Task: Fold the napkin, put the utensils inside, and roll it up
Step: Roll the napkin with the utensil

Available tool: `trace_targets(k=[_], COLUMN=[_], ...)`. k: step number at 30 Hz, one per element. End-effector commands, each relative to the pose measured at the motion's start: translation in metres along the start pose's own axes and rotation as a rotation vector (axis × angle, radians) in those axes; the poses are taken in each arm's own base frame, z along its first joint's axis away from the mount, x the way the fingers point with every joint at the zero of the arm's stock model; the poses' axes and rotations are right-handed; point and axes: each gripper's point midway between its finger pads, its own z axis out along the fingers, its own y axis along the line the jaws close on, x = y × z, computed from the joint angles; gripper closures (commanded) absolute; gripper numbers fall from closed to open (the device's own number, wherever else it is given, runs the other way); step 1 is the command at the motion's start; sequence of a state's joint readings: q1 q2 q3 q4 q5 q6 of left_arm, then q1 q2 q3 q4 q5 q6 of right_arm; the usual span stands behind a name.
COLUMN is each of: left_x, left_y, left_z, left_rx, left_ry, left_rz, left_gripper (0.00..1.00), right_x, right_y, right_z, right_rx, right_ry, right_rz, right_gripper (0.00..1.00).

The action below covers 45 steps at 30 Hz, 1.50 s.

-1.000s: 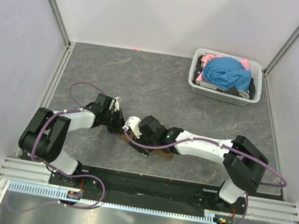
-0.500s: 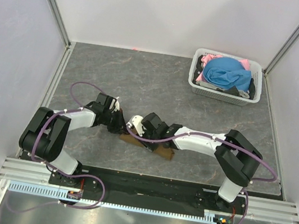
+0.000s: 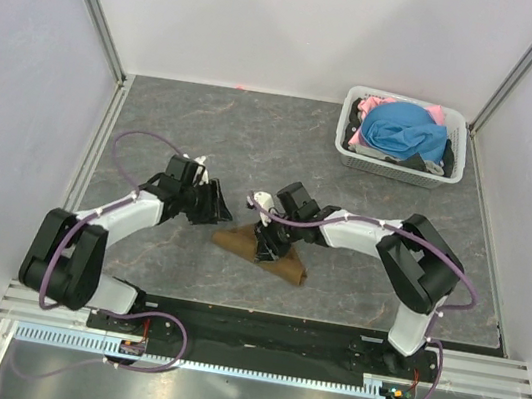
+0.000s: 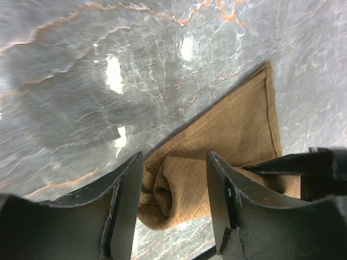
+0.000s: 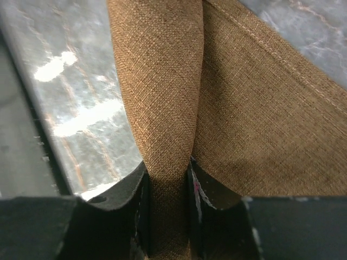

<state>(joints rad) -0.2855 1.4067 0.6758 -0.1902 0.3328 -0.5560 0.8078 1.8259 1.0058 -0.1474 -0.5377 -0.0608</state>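
We judge the rolling under way: our right hand pinches a fold of the napkin, on the tabletop well apart from the basket, while our left hand gapes empty over its rolled end and must regrip next.

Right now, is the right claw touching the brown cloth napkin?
Touching. Right wrist view: the right claw pinches a fold of the brown cloth napkin.

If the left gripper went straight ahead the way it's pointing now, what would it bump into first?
The left gripper would probably meet the rolled end of the brown cloth napkin first; it lies straight ahead between the open jaws, though depth is unclear.
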Motion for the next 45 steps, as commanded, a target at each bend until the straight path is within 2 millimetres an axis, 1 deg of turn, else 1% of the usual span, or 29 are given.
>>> trace_targets(k=[1,2,3,4,5,6,8,10,15,16,18,19,20,21,22,24,26,27,29,30,32,34,35,38,39,41,42,43,45], left_x=[-0.011,-0.005,-0.011,-0.009,-0.002,-0.005,0.005,0.012,0.023,0.020,0.022,0.024,0.025,0.026,0.028,0.030,0.037,0.037,0.042,0.042,0.051,0.050,0.052,0.051,0.051,0.050,0.052,0.054,0.051], left_y=[0.000,0.002,-0.006,-0.007,-0.007,-0.011,-0.012,-0.010,-0.003,-0.003,-0.001,0.001,0.002,0.003,0.006,0.008,0.013,0.013,0.015,0.015,0.019,0.018,0.019,0.018,0.019,0.018,0.019,0.019,0.018], left_z=[-0.017,-0.017,-0.024,-0.026,-0.026,-0.028,-0.026,-0.022,-0.014,-0.010,-0.006,-0.001,0.000,0.002,0.004,0.007,0.010,0.011,0.015,0.016,0.018,0.019,0.019,0.020,0.020,0.020,0.020,0.020,0.019], left_rx=[0.003,0.009,0.045,0.059,0.077,0.100,0.123,0.127,0.127,0.134,0.131,0.126,0.125,0.121,0.113,0.098,0.077,0.079,0.075,0.074,0.056,0.059,0.055,0.056,0.049,0.048,0.043,0.038,0.028], left_ry=[-0.124,-0.122,-0.166,-0.173,-0.163,-0.182,-0.151,-0.127,-0.089,-0.103,-0.094,-0.080,-0.072,-0.063,-0.051,-0.032,0.005,0.014,0.048,0.054,0.103,0.111,0.123,0.133,0.139,0.147,0.159,0.168,0.167], left_rz=[0.063,0.059,0.076,0.078,0.082,0.090,0.091,0.084,0.065,0.069,0.065,0.059,0.053,0.047,0.042,0.034,0.017,0.018,0.004,0.005,-0.014,-0.015,-0.016,-0.010,-0.012,-0.011,-0.018,-0.025,-0.031], left_gripper=[0.43,0.43,0.43,0.43,0.44,0.44,0.46,0.48,0.56,0.61,0.69,0.81,0.85,0.89,0.94,0.98,0.98,0.98,0.98,0.98,0.98,0.98,0.98,0.98,0.98,0.98,0.98,0.98,0.98], right_x=[0.034,0.035,0.036,0.038,0.036,0.039,0.037,0.042,0.045,0.044,0.044,0.043,0.041,0.040,0.038,0.029,0.019,0.016,0.005,0.002,-0.007,-0.010,-0.018,-0.030,-0.030,-0.044,-0.043,-0.052,-0.056], right_y=[0.012,0.011,0.010,0.011,0.010,0.008,0.006,0.003,-0.001,-0.002,-0.002,-0.003,-0.005,-0.008,-0.010,-0.012,-0.017,-0.019,-0.024,-0.025,-0.025,-0.028,-0.028,-0.027,-0.030,-0.027,-0.025,-0.020,-0.017], right_z=[0.012,0.012,0.014,0.014,0.015,0.016,0.016,0.018,0.020,0.020,0.020,0.019,0.018,0.018,0.016,0.010,0.002,-0.001,-0.009,-0.012,-0.020,-0.026,-0.031,-0.040,-0.041,-0.049,-0.051,-0.057,-0.060], right_rx=[-0.170,-0.181,-0.207,-0.219,-0.232,-0.248,-0.259,-0.275,-0.274,-0.273,-0.267,-0.262,-0.241,-0.222,-0.208,-0.160,-0.106,-0.088,-0.030,-0.013,0.013,0.051,0.063,0.098,0.127,0.151,0.163,0.188,0.236], right_ry=[0.089,0.094,0.103,0.116,0.115,0.123,0.124,0.141,0.156,0.156,0.158,0.155,0.151,0.149,0.143,0.125,0.098,0.090,0.060,0.048,0.021,0.006,-0.021,-0.070,-0.078,-0.136,-0.144,-0.174,-0.184], right_rz=[0.146,0.167,0.193,0.212,0.221,0.246,0.266,0.299,0.322,0.320,0.321,0.318,0.310,0.305,0.299,0.295,0.266,0.257,0.231,0.220,0.194,0.176,0.155,0.118,0.110,0.067,0.059,0.029,-0.065], right_gripper=[0.66,0.67,0.67,0.67,0.67,0.67,0.67,0.67,0.66,0.66,0.65,0.64,0.63,0.57,0.55,0.48,0.45,0.41,0.36,0.36,0.33,0.31,0.29,0.27,0.26,0.24,0.23,0.22,0.20])
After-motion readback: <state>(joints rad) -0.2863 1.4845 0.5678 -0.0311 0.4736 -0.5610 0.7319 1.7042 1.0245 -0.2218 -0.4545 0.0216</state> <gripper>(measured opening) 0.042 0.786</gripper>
